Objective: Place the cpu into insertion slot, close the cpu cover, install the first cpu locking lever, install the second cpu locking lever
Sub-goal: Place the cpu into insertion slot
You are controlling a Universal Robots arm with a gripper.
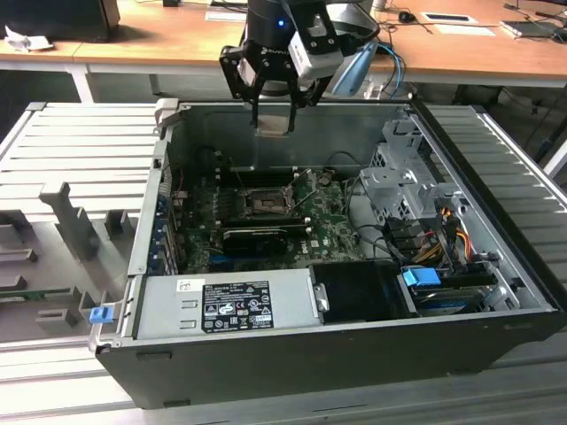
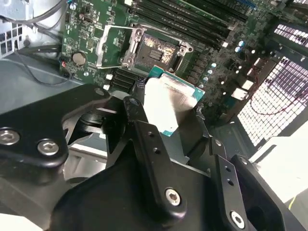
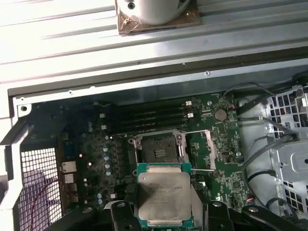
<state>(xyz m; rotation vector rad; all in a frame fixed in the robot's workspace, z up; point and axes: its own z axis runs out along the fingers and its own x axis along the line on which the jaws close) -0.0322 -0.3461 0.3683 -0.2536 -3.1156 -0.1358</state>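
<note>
First wrist view: the gripper (image 3: 163, 217) pinches the cpu (image 3: 162, 195) flat. The open insertion slot (image 3: 158, 148) sits lower, just beyond the cpu's far edge.

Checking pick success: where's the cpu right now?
The cpu is clamped in the gripper, in the air over the open computer case near its far wall in the exterior view. It is not yet in the empty insertion slot below.

We note an open computer case (image 1: 266, 367) lying on a grey slatted table (image 1: 80, 142). Inside it we find a green motherboard (image 1: 332, 237), a silver power supply (image 1: 226, 305), a metal drive cage (image 1: 403, 181) and coloured cables (image 1: 446, 237). A wooden desk (image 1: 159, 40) stands behind the case.
</note>
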